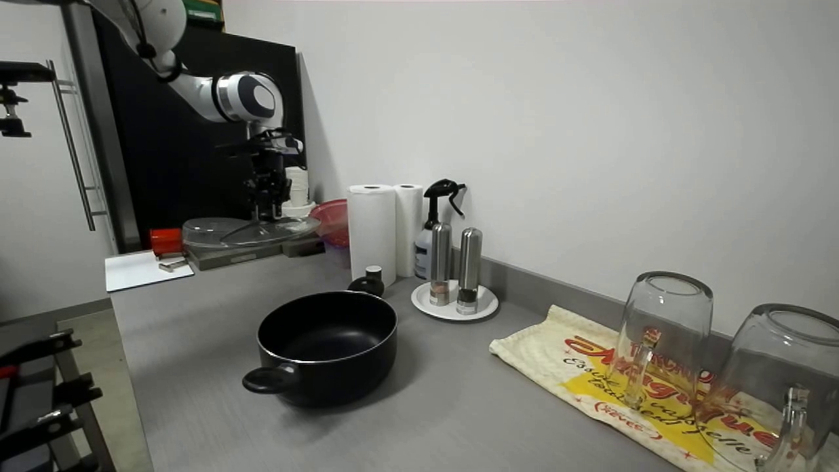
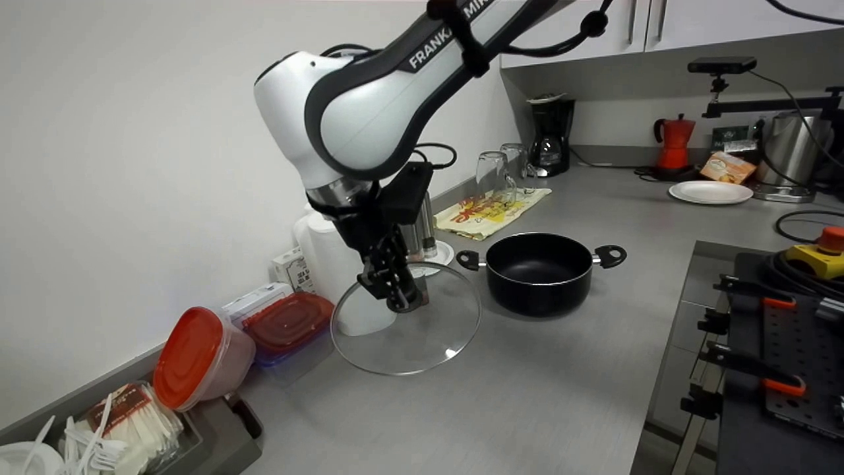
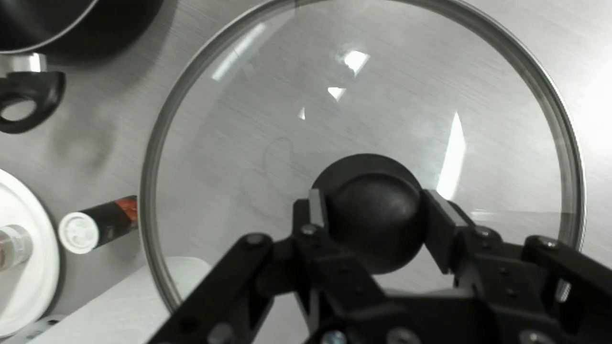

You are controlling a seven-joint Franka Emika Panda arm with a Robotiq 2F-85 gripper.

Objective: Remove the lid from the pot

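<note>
Hand (image 3: pixel 377 211): clenched on the knob (image 3: pixel 373 229) of the lid (image 2: pixel 428 340)
Lid: off the pot (image 2: pixel 539 294), left of it in an exterior view; apparently above the desk (image 2: pixel 475 415), height hard to judge
Pot: upright on the desk, uncovered

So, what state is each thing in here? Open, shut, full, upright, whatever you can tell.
Lid: off the pot, held by its knob
Gripper: closed on the knob
Pot: upright, uncovered, looks empty
Glass mugs: upside down
Steel grinders: upright
Paper towel rolls: upright
Spray bottle: upright
Round tub: lidded, tilted
Flat tub: lidded
Wall cupboard doors: shut
Coffee maker: can't tell if on
</note>
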